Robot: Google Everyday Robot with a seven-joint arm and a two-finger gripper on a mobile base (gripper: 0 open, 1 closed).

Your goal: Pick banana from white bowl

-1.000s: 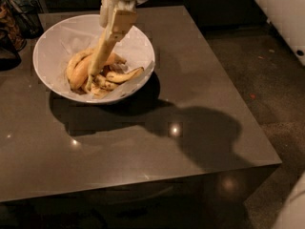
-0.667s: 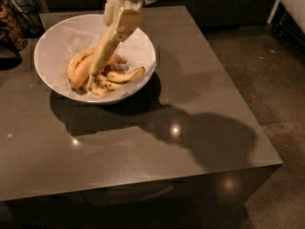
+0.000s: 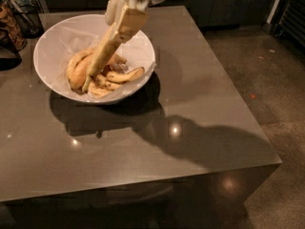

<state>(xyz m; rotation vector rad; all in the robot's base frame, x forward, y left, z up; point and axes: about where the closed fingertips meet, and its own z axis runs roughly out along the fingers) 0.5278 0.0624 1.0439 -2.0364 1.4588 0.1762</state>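
The white bowl [image 3: 53, 46] stands on the far left part of the dark table [image 3: 200, 128]. My gripper [image 3: 127, 19] is above the bowl's right half and is shut on the upper end of the long pale-yellow banana [image 3: 102, 55]. The banana hangs slanting down to the left, and its lower tip is just above the other fruit. A fatter orange-tan banana [image 3: 76, 71] and a short brown-spotted banana [image 3: 126, 75] lie in the bowl beneath it.
A dark wire basket [image 3: 25, 14] and another dark object [image 3: 8, 37] stand at the table's far left edge. Speckled floor [image 3: 276, 80] lies to the right, with dark cabinets behind the table.
My gripper and the banana's upper end have shifted slightly to the right. The banana's lower tip stays over the bowl.
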